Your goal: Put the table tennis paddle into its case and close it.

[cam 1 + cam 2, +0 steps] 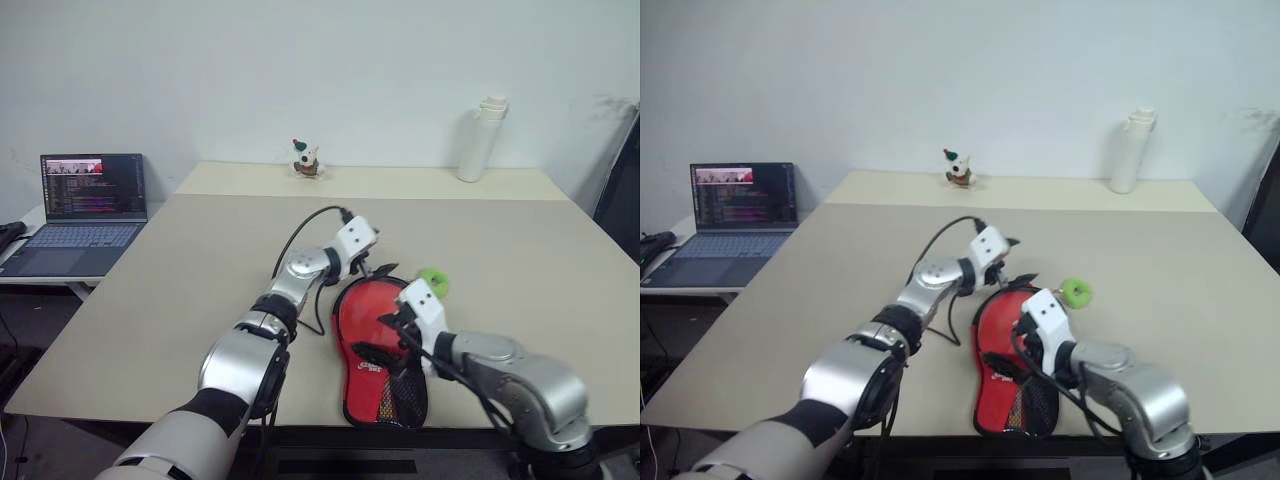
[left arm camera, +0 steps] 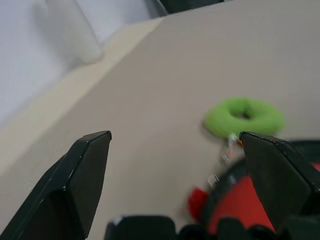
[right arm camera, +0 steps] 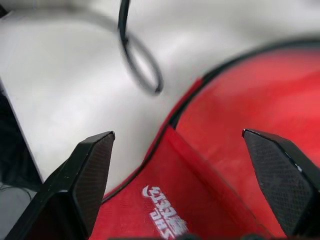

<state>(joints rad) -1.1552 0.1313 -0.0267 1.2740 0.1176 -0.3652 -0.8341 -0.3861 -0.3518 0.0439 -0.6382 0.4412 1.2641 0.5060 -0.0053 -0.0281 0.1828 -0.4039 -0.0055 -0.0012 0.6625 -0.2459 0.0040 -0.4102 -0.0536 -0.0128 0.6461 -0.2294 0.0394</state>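
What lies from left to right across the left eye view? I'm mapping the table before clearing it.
Laptop → small figurine → red case → green pompom → white bottle.

Red case (image 1: 375, 350) lies flat at the table's near edge.

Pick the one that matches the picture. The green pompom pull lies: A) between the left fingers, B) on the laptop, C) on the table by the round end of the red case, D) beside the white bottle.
C: the green pompom pull rests on the table just past the round end of the red case, outside both sets of fingers.
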